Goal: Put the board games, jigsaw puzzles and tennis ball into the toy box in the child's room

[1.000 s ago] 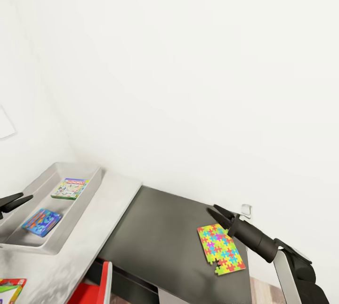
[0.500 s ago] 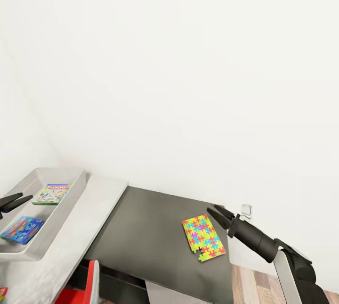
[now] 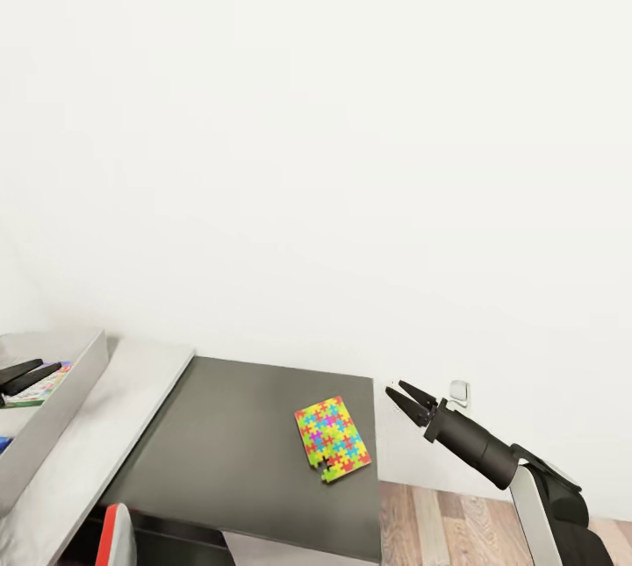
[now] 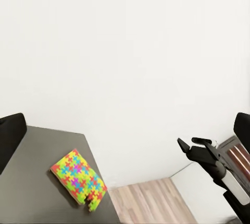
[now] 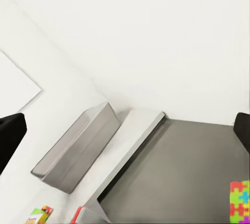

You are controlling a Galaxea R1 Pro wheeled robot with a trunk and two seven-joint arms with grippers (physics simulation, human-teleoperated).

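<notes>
1. Swinging right, the head camera has pushed the toy box (image 3: 54,404) to the picture's left edge; the puzzle (image 3: 332,439) lies on the dark side desk (image 3: 219,443).
2. Right gripper (image 3: 402,397) is spread and empty, beside the puzzle.
3. Left gripper (image 3: 31,370) looks spread open, though barely visible.
4. Puzzle probably comes next.

The robot's right arm (image 3: 491,456) reaches up from the bottom right corner of the head view. It is dark and round like a tube, with a pale part near the elbow. The right gripper (image 3: 400,392) at its tip has two pointy black fingers spread apart, holding nothing. The left gripper (image 3: 31,373) pokes in at the left edge, its two fingers spread apart and lying almost flat.
</notes>
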